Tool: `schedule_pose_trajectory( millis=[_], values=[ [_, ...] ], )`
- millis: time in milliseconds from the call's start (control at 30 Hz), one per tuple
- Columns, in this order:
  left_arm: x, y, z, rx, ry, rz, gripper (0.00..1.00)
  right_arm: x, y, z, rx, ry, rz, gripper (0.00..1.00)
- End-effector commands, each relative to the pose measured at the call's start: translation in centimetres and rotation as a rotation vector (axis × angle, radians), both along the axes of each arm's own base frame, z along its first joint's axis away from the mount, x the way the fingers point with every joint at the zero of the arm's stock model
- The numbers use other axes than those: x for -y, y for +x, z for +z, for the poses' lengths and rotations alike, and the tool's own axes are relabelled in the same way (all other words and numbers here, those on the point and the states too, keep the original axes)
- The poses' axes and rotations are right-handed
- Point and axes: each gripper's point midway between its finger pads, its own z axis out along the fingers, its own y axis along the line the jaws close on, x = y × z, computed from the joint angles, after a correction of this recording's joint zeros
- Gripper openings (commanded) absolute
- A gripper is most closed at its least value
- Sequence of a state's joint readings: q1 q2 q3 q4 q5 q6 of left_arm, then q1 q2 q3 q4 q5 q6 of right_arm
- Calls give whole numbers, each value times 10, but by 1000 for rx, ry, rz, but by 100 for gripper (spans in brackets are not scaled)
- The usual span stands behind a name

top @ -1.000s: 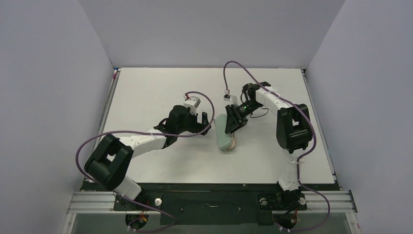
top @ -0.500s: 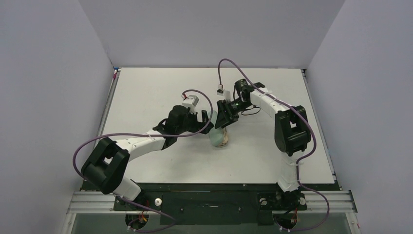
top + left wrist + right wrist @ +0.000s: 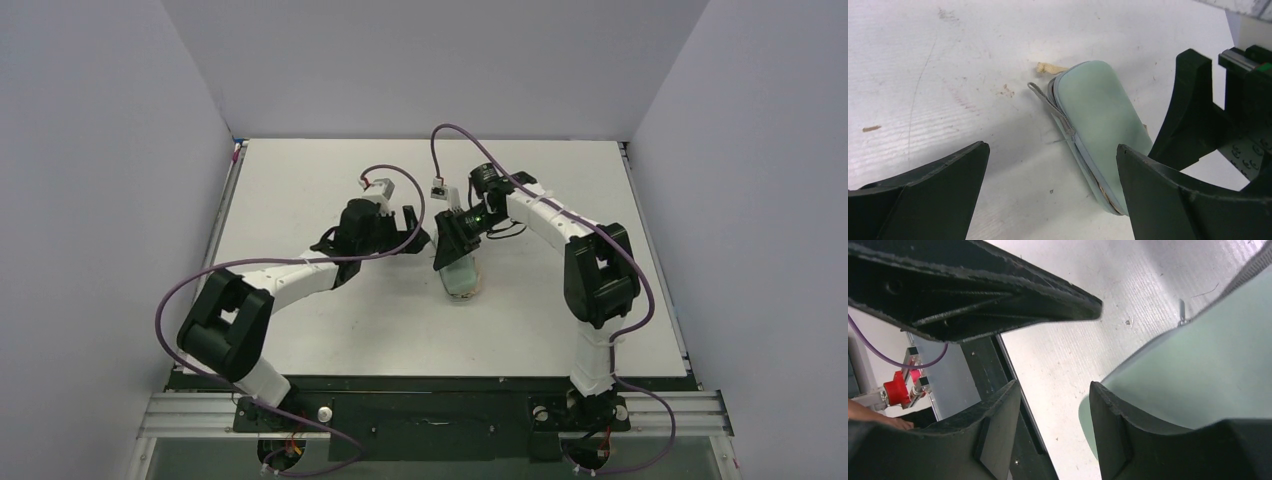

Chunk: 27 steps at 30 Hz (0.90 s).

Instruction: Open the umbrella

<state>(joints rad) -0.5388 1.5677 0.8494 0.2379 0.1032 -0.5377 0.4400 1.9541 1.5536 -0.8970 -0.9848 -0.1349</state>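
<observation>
We find the umbrella (image 3: 1095, 115) bundled shut, a pale mint-green oblong lying on the white tabletop (image 3: 948, 75) near its middle, between the two arms. In the overhead view it points roughly away from the arm bases. A seam runs along its long edge. A thin grey strap loop (image 3: 1042, 95) trails from one end, and a small tan scrap (image 3: 1049, 66) pokes out just past that same end.

Our left hand (image 3: 1050, 147) is released. Its two black fingers (image 3: 923, 195) stand wide apart, low over the tabletop, with the umbrella ahead of them and toward the right finger. The umbrella's near corner passes behind that finger in the wrist view, and we cannot tell whether they touch.

Our right hand (image 3: 1054, 385) reaches in from the other side, over the umbrella's far end. Its fingers are parted by a narrow gap. Through that gap we see tabletop, its dark front edge and only a sliver of the mint fabric, so it grasps nothing. The mint fabric lies right beside the outer side of one finger, and we cannot tell whether the two press together. In the left wrist view, one finger of that hand stands against the umbrella's far flank.

A purple cable (image 3: 300, 270) loops along each arm.
</observation>
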Motion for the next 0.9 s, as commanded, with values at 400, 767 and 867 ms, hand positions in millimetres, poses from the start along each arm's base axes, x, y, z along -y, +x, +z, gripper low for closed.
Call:
schedule_pose_trajectory(
  millis=[400,767,867],
  values=[
    [50,28,9,7,-64,-44,100,45,25,39,115,66,-186,30],
    [41,19,0,9,-25,-52,95,93,94,-21,95,-167,-559,0],
    [39,17,-5,4,-14,-53,95,86,91,-36,69,-187,-522,0]
  ],
)
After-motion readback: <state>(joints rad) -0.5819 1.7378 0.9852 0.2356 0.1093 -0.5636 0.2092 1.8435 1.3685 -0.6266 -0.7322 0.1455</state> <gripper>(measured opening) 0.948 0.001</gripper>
